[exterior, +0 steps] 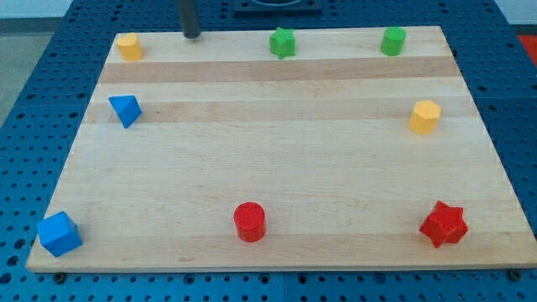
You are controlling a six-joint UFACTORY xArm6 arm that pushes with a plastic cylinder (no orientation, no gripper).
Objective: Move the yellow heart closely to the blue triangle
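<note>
The yellow heart (pixel 129 46) sits at the counter's (pixel 277 168) top-left corner, just inside the top edge. The blue triangle (pixel 125 110) lies below it along the left edge, apart from it with bare wood between them. The tool is a plain dark rod with nothing to open or close; its tip (pixel 191 37) rests at the top edge, to the right of the heart and touching no block.

The step in hand appears to be the approach. To do it well, the tip should probably travel around to the heart's far side, between the heart and the top edge, so that the push runs straight down the left edge toward the triangle. There is little room behind the heart, so a slightly angled entry from the top right may be needed. A centred contact would keep the heart from spinning off sideways, and a slow finish would likely stop it just beside the triangle without knocking it.

The other blocks, including the green star (pixel 283 42), stand well clear of that path.
</note>
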